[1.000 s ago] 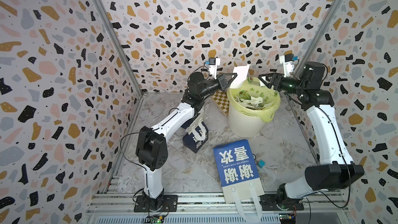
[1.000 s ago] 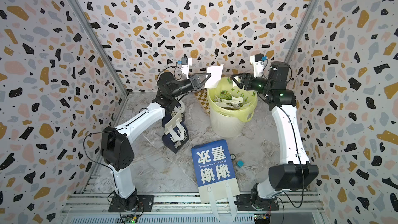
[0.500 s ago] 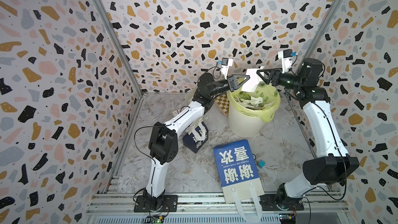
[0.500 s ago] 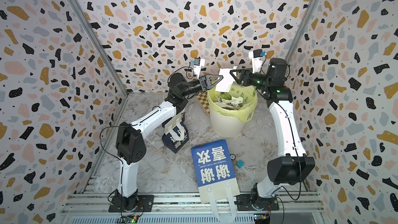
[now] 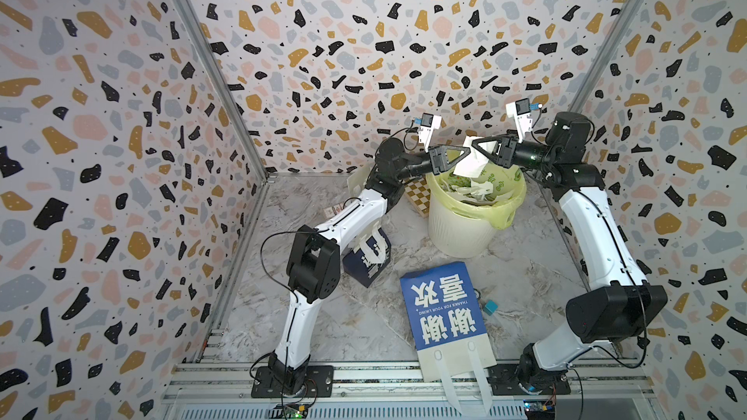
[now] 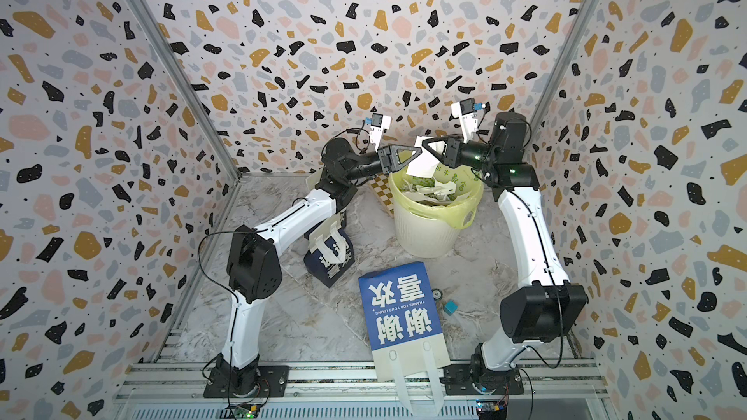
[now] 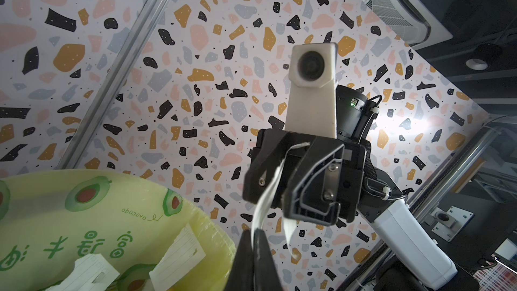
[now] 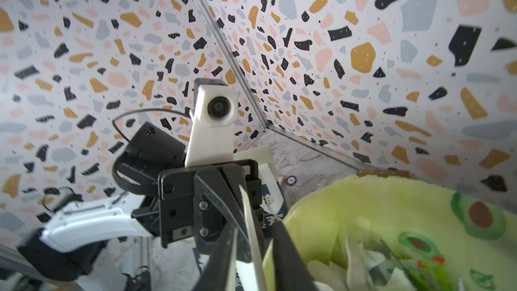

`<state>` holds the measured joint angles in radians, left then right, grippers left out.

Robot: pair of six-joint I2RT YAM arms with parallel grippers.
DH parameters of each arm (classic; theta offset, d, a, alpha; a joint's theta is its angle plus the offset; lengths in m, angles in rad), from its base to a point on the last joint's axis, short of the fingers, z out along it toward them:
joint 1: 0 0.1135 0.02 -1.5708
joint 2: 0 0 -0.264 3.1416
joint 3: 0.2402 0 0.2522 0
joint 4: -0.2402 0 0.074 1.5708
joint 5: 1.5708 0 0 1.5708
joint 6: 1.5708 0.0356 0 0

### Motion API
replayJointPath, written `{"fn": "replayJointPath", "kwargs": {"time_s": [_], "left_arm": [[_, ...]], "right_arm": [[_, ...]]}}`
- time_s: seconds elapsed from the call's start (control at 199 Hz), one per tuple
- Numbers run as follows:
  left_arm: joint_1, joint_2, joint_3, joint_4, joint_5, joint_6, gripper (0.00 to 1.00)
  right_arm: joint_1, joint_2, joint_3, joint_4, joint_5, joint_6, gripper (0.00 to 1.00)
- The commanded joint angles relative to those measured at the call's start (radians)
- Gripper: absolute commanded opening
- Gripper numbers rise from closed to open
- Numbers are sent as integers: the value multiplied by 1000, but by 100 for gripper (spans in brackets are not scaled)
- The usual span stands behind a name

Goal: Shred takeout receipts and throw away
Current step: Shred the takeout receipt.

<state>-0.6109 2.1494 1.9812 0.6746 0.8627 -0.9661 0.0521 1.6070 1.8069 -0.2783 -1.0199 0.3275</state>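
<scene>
A white takeout receipt (image 5: 471, 165) (image 6: 420, 165) hangs over the white bin with a yellow-green liner (image 5: 461, 232) (image 6: 424, 236). My left gripper (image 5: 468, 150) (image 6: 419, 150) is shut on the receipt's left side; in the left wrist view its fingers (image 7: 246, 250) pinch the strip (image 7: 265, 200). My right gripper (image 5: 474, 144) (image 6: 424, 141) meets it tip to tip from the right. Its jaws have closed around the receipt's upper edge (image 8: 251, 233), with only a narrow gap showing. Torn white pieces (image 5: 473, 191) lie in the bin.
A navy-and-white paper bag (image 5: 444, 309) lies flat at the front. Another bag (image 5: 366, 264) stands under my left arm. A checkered board (image 5: 420, 195) leans behind the bin. A small teal block (image 5: 491, 306) lies right of the flat bag. Walls close in on three sides.
My left gripper carried the receipt rightward over the bin. My right gripper came in from the right with open jaws and closed them on the receipt.
</scene>
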Motion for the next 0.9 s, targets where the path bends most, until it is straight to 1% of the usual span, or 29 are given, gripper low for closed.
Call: {"fn": "replayJointPath", "kwargs": {"time_s": [0.0,0.01,0.105,0.216,0.271,0.336,0.406,0.477,0.532,0.552,0.602,0.627,0.687,0.813,0.898], "left_arm": [[-3,-4,44,42,32,-3,0],[-3,-4,44,43,32,-5,0],[-1,-8,45,41,30,-12,0],[0,-10,53,37,14,-38,0],[0,-7,62,14,7,-35,0],[-1,-3,76,-38,0,-15,0],[-1,1,87,-91,-9,13,0],[-3,3,99,-141,-23,40,0],[-8,6,122,-222,-37,84,0],[-10,7,133,-263,-45,125,0],[-16,7,157,-355,-71,187,0],[-18,7,164,-389,-86,206,0],[-18,6,159,-403,-106,216,0],[-16,-2,156,-491,-187,279,0],[-16,7,163,-535,-220,310,0]], "right_arm": [[2,-31,3,9,-30,-20,2],[2,-31,1,6,-28,-24,0],[9,-42,-4,-34,-16,-103,0],[37,-76,-29,-73,2,-268,0],[48,-95,-52,-61,-29,-313,0],[70,-125,-87,-12,-109,-330,0],[100,-148,-113,40,-202,-324,0],[125,-142,-95,6,-256,-339,0],[131,-140,-91,0,-287,-335,0],[133,-143,-93,3,-290,-335,0],[135,-151,-100,12,-284,-335,0],[134,-155,-101,16,-260,-335,0],[120,-167,-104,29,-204,-327,0],[77,-222,-159,209,-178,-184,0],[71,-262,-176,266,-134,-131,0]]}}
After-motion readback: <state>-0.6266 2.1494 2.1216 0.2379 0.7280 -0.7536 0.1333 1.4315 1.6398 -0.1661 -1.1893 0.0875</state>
